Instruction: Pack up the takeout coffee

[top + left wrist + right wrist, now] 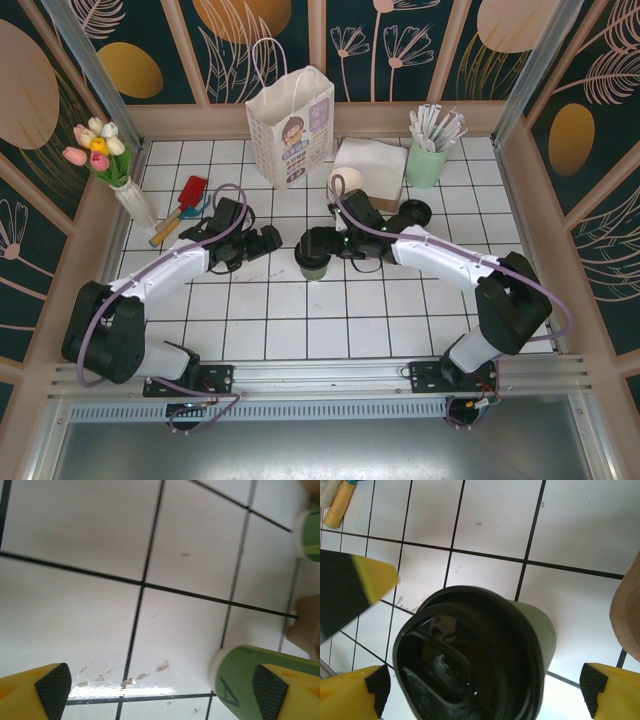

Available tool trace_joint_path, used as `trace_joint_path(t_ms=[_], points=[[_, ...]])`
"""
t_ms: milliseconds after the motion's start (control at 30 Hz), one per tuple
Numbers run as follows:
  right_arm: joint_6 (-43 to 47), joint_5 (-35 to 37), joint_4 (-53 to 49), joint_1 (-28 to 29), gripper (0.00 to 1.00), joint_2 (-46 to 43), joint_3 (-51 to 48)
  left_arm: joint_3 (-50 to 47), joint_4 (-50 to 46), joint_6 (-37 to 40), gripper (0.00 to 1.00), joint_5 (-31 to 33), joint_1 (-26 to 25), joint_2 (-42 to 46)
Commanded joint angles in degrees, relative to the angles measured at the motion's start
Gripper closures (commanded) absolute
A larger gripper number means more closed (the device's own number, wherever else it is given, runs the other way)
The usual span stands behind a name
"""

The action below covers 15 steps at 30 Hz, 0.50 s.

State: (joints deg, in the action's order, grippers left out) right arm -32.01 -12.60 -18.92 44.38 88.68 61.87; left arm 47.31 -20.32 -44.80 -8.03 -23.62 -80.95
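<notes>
Your right gripper [485, 692] is straddling the cup [470, 660] at the middle of the table [330, 320], jaws spread, the left gripper [162, 690] hovering just beside it, jaws spread too, bag [290, 125] standing by the far edge.

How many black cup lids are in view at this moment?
2. One lid is on the takeout coffee, mid-table. The loose lid lies flat in front of the straw pot, beside the right arm. The arms may hide others.
</notes>
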Motion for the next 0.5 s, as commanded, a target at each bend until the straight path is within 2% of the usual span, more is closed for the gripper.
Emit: trace_joint_path(t_ms=[0,467], points=[[1.6,5.1,-3.0,1.8,0.01,1.4,3.2,-1.0,2.3,-1.6,0.01,1.4,-0.1,-1.1],[1.3,9.2,-5.9,4.3,0.03,7.3,7.0,-2.8,5.3,-2.0,0.02,-3.5,-0.2,-2.6]])
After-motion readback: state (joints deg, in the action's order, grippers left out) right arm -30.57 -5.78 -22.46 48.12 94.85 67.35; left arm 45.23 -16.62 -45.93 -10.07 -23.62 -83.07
